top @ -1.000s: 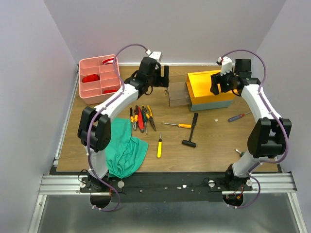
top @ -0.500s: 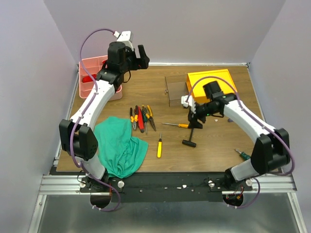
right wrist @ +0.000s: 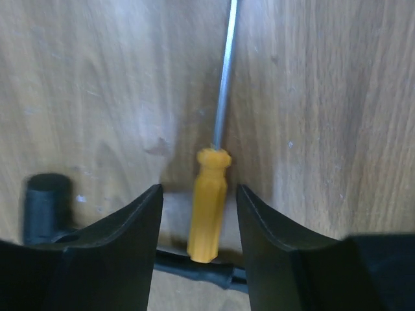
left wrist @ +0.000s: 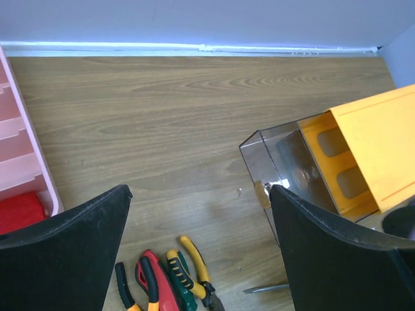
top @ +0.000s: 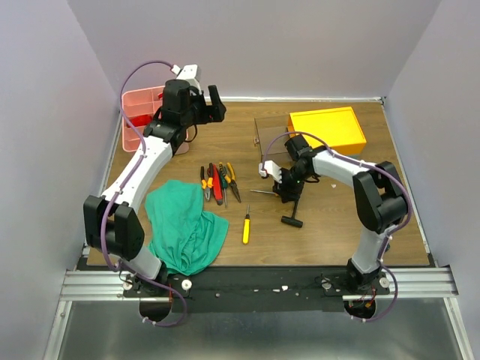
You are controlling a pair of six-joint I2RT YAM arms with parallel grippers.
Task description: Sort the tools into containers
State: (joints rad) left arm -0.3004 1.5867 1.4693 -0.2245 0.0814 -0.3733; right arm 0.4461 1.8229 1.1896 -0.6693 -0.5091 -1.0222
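My right gripper [top: 283, 189] is open and low over the table, its fingers on either side of a yellow-handled screwdriver [right wrist: 207, 206], not touching it. The black hammer [top: 295, 207] lies just beside it, and its handle [right wrist: 194, 269] passes under the screwdriver's end. Several pliers [top: 217, 182] with red, orange and green handles lie side by side left of centre, and they also show in the left wrist view [left wrist: 170, 280]. A second yellow screwdriver [top: 245, 226] lies nearer me. My left gripper [top: 212, 105] is open and empty, held high by the pink tray [top: 139, 112]. The yellow toolbox [top: 327, 129] stands at the back right.
A green cloth [top: 184, 225] lies crumpled at the front left. A clear drawer [top: 268, 139] sticks out of the toolbox's left side, also seen from the left wrist [left wrist: 280, 155]. Something red [left wrist: 19, 214] lies in one compartment of the tray [left wrist: 29, 162].
My right arm has swung from the toolbox down to the yellow-handled screwdriver by the hammer. My left arm has moved from beside the toolbox leftward to the pink tray.
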